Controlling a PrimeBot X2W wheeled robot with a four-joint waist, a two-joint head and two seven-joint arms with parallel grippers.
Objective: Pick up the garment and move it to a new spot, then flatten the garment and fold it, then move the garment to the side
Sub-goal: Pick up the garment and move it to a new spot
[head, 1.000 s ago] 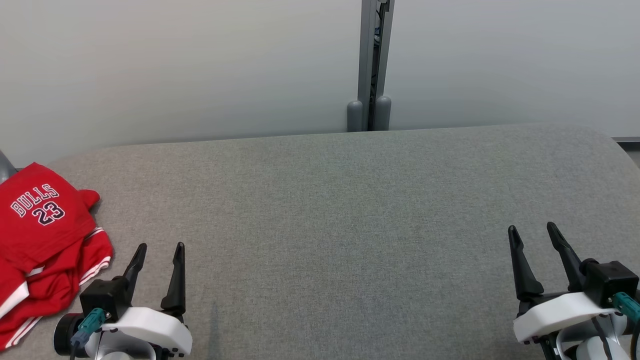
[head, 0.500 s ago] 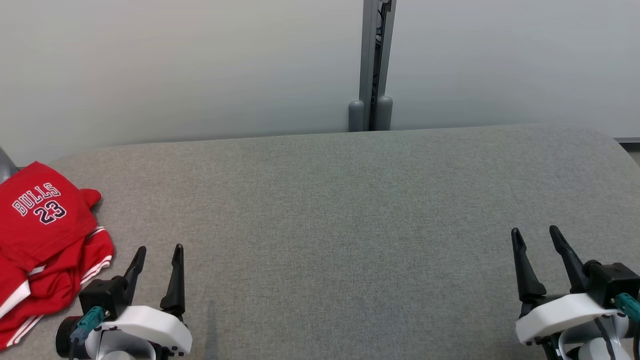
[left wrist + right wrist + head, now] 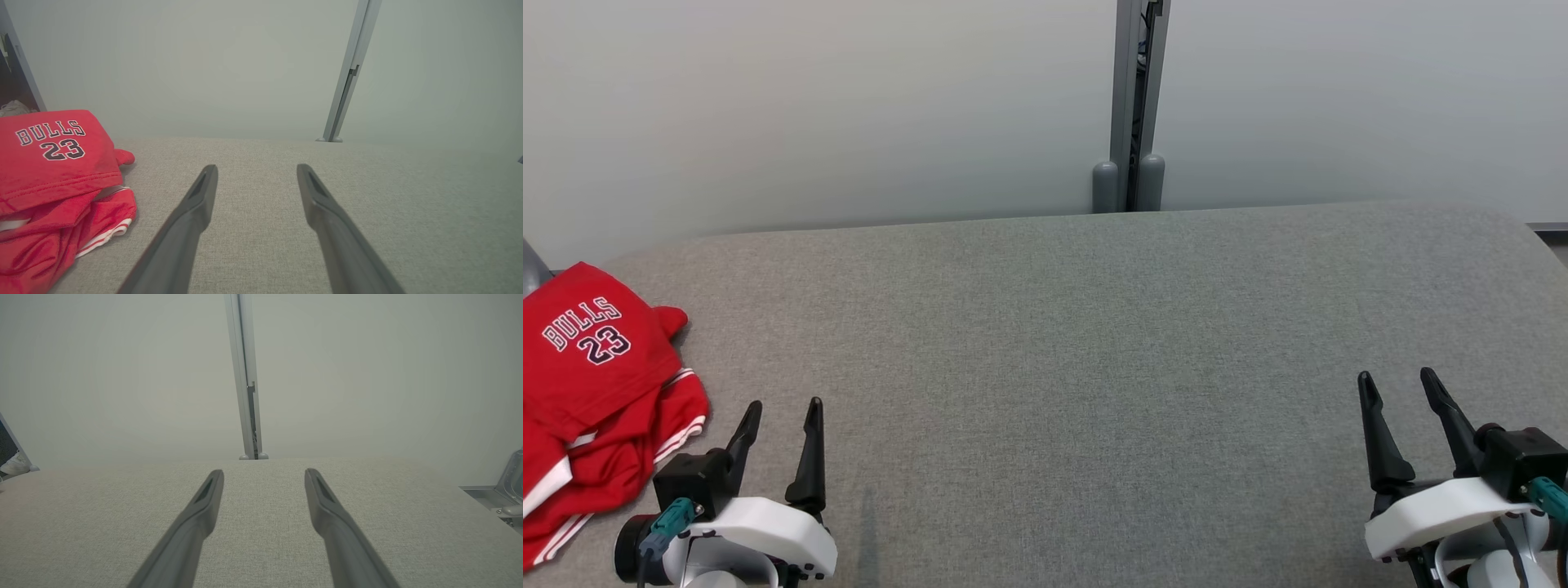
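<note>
The garment (image 3: 592, 392) is a red jersey with white trim and "BULLS 23" printed on it. It lies folded and somewhat bunched at the far left of the grey table (image 3: 1062, 359). In the left wrist view the garment (image 3: 53, 179) sits left of the fingers. My left gripper (image 3: 784, 406) stands open just right of the garment, not touching it, with nothing between its fingers; its fingers also show spread in the left wrist view, gripper (image 3: 256, 167). At the lower right my right gripper (image 3: 1399, 377) is open and empty, gripper (image 3: 264, 472) over bare fabric.
A pale wall with a grey vertical post (image 3: 1137, 106) stands behind the table's far edge. A metal fixture (image 3: 506, 490) sits beyond the table's right end. The table's left edge runs close under the garment.
Nothing has moved on the table; the picture has shifted only slightly. Both grippers stay open in the same places.
</note>
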